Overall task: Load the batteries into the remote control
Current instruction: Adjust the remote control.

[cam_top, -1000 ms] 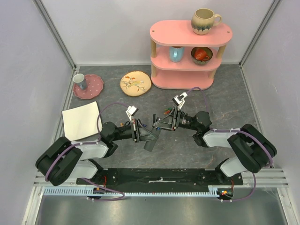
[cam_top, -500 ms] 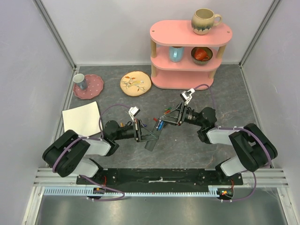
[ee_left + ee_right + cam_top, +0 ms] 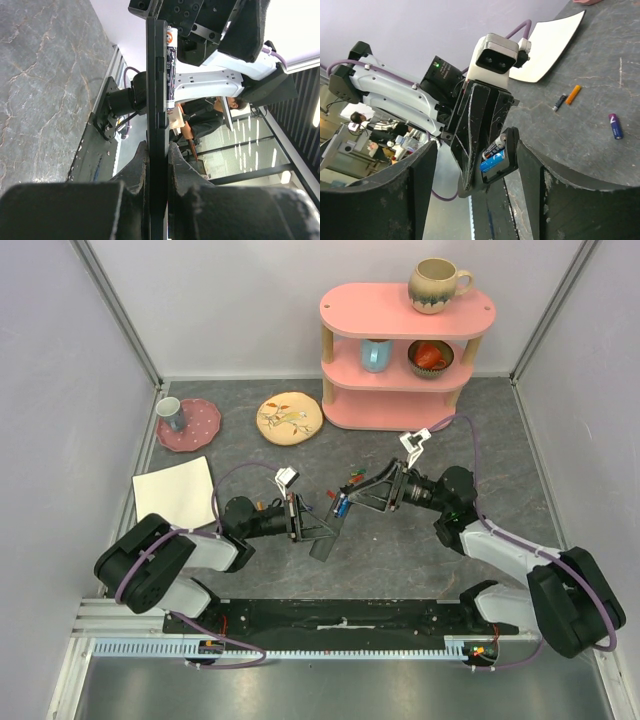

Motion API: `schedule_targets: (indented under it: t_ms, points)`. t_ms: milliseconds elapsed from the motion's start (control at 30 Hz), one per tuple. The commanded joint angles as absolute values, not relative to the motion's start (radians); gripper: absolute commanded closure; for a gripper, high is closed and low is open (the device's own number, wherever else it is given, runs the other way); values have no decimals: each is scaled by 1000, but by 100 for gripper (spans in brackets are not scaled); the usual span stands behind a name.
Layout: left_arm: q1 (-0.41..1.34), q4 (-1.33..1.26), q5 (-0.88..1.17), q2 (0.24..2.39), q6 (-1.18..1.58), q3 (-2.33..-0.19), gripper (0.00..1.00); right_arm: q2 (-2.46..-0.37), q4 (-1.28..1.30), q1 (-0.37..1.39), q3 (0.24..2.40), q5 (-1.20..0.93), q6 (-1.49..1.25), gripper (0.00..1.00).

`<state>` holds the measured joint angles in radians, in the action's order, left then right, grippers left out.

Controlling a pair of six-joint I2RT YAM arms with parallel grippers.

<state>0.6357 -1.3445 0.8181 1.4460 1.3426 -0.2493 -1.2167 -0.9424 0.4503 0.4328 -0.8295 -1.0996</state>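
The left gripper (image 3: 157,159) clamps the remote control (image 3: 156,75); the right gripper (image 3: 476,200) is open near it, batteries (image 3: 492,160) seated inside.

- You have the remote control (image 3: 325,532), a slim black bar, raised off the table near the centre, tilted, its battery bay open.
- A blue battery (image 3: 493,161) sits in that bay.
- Loose batteries (image 3: 574,94) lie on the table just beyond it.
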Motion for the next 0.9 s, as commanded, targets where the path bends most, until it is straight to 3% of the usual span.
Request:
schedule_targets:
  t_ms: [0,500,867]
  points:
    - [630,-1663,787,1443,1353,-253,98,-1189,-832,446,445,-779,-1022,26]
    - [658,-1550,712,1342,1226,-287,98,-1295,-1049,526,399,-646,-1258,18]
    - [689,-1454,703,1301,1170,-302,98,-1289,-1032,574,442,-595,-1235,21]
